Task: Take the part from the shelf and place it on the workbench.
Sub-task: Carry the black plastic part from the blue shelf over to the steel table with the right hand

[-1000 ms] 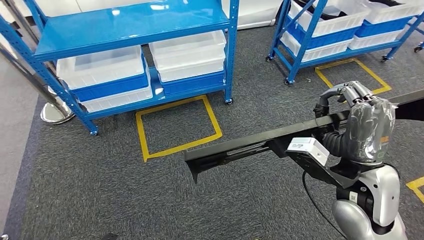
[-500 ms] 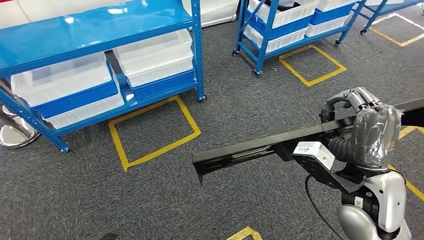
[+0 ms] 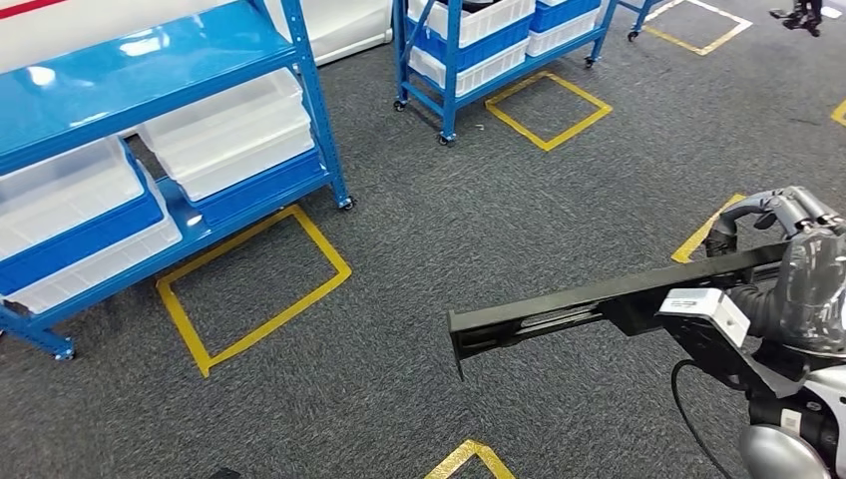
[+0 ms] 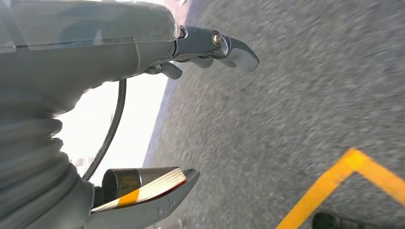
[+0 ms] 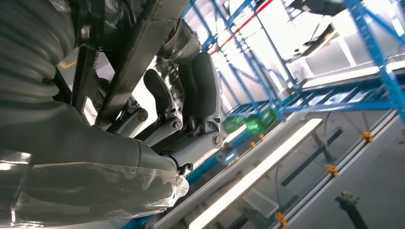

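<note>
in your head view, the right hand [image 3: 798, 261] sits at the right edge of the frame, its fingers curled over the top of a long black part [image 3: 599, 304]. the part runs as a flat bar from the hand toward the lower middle of the frame, its free end hanging over grey carpet [image 3: 479, 220]. the right wrist view shows the dark fingers [image 5: 191, 90] wrapped around the black bar [image 5: 133, 57]. in the left wrist view, the left hand [image 4: 143, 95] holds nothing, its thumb [image 4: 157, 200] and fingers [image 4: 229, 47] apart above carpet and a strip of yellow tape [image 4: 344, 176].

compared with a second ago, the whole picture has shifted, so the camera has turned. the blue shelf [image 3: 150, 60] with its white bins [image 3: 229, 130] now lies at the upper left, partly cut off, and the yellow floor square [image 3: 249, 289] sits at the left. a second blue shelf [image 3: 469, 40] stands at the top centre. the hand's grip on the part looks unchanged.
</note>
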Tool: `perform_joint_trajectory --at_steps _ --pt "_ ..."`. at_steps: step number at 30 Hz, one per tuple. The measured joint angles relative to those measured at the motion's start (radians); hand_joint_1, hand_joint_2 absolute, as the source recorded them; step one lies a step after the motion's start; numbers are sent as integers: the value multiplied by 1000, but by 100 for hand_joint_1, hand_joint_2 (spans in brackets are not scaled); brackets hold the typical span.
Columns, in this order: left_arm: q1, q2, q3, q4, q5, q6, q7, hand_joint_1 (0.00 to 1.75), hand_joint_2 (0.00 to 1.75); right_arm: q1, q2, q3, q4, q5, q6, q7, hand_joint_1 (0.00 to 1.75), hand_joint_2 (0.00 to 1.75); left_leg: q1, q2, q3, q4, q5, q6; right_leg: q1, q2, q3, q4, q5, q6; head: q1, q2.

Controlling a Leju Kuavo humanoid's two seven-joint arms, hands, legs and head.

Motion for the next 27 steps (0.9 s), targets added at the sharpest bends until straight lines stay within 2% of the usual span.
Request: perform_joint_trajectory --at_steps 1,2,4,5,6,8,9,10,11,12,13,15,16,17,19,20,22,23,24,25,26,27 --pt "-1 2 0 0 0 -1 -1 0 175 -2 -3 -7 -2 -2 5 -3 175 175 0 -19 18 -41 10 2 -1 14 -5 3 2 6 0 0" --pt "-2 4 -1 0 0 -2 0 0 175 -3 -5 -12 -3 -2 10 -6 175 175 -1 -30 25 -59 9 4 -3 27 -11 4 5 13 0 0" --pt "-7 5 -1 0 0 -4 2 0 175 -4 -11 -18 -4 -3 15 -8 175 175 -2 -12 28 -69 12 10 -7 52 -21 0 14 30 -1 0" --pt "-10 6 -1 0 0 -4 3 0 175 -4 -15 -21 -4 -3 15 -9 175 175 -2 2 31 -77 17 17 -7 43 -25 2 13 36 0 0" --pt "-12 6 -1 0 0 -4 4 0 175 -6 -20 -25 -4 -3 16 -9 175 175 0 16 33 -84 23 24 -6 18 -33 17 2 41 1 0" --pt "-12 7 -1 0 0 -5 5 0 175 -11 -25 -30 -4 -4 17 -10 175 175 -1 44 35 -93 30 34 -2 -56 -74 106 -52 47 3 0" --pt "-10 7 -1 0 0 -5 6 0 175 -12 -25 -31 -3 -4 17 -10 175 175 -3 58 34 -94 30 36 -3 -78 -103 170 -84 51 4 0" --pt "-9 7 -1 0 0 -6 6 0 175 -11 -25 -32 -3 -4 18 -10 175 175 -5 72 33 -93 30 36 -5 -89 -128 225 -106 54 4 0" --pt "-9 7 -1 0 0 -5 6 0 175 -10 -26 -32 -3 -4 18 -10 175 175 -6 86 32 -92 28 36 -7 -93 -138 253 -110 56 4 0" --pt "-9 7 -1 0 0 -5 6 0 175 -9 -26 -32 -2 -4 19 -10 175 175 -6 100 32 -90 26 35 -9 -98 -130 245 -97 57 4 0" --pt "-10 7 -1 0 0 -5 6 0 175 -10 -26 -33 -2 -5 19 -10 175 175 -6 113 33 -89 24 33 -10 -105 -102 198 -70 57 4 0" --pt "-11 6 -1 0 0 -5 6 0 175 -11 -27 -36 -3 -8 19 -10 175 175 -9 136 38 -86 16 24 -3 -145 -26 65 -21 50 4 0" --pt "-11 6 -1 0 0 -4 5 0 175 -11 -27 -38 -3 -9 19 -10 175 175 -11 145 41 -85 13 19 2 -159 -2 19 -9 42 4 0" --pt "-11 6 -1 0 0 -4 4 0 175 -12 -28 -40 -4 -10 19 -10 175 175 -13 155 43 -85 11 14 8 -166 8 -4 -7 35 4 0" --pt "-14 6 -1 0 0 -3 3 0 175 -11 -30 -43 -5 -11 20 -11 175 175 -14 175 49 -88 8 4 13 -144 5 -9 -5 21 4 0" --pt "-15 6 -1 0 0 -3 2 0 175 -10 -32 -45 -6 -12 20 -11 175 175 -13 170 51 -86 2 -1 11 -133 6 -13 -3 15 3 0" --pt "-16 5 -1 0 0 -5 2 0 175 -11 -35 -48 -7 -12 21 -13 175 175 -7 122 33 -39 -32 -8 6 -112 10 -22 2 1 3 0" --pt "-15 5 -1 0 0 -5 2 0 175 -11 -35 -49 -8 -12 22 -14 175 175 -5 88 7 16 -64 -9 4 -102 11 -24 3 -4 3 0" --pt "-14 5 -1 0 0 -6 3 0 175 -11 -35 -49 -9 -12 24 -15 175 175 -5 66 -27 86 -96 -10 4 -90 11 -24 3 -7 3 0" --pt "-13 5 -1 0 0 -7 5 0 175 -9 -35 -49 -9 -12 25 -16 175 175 -5 57 -61 153 -120 -10 6 -77 10 -23 3 -9 3 0" --pt "-11 5 -1 0 0 -7 7 0 175 -7 -35 -49 -10 -12 27 -16 175 175 -6 54 -86 196 -127 -10 7 -63 10 -22 3 -9 3 0" --pt "-10 5 -1 0 0 -7 8 0 175 -6 -35 -49 -10 -13 28 -16 175 175 -6 52 -95 202 -113 -9 8 -48 10 -20 3 -10 3 0"
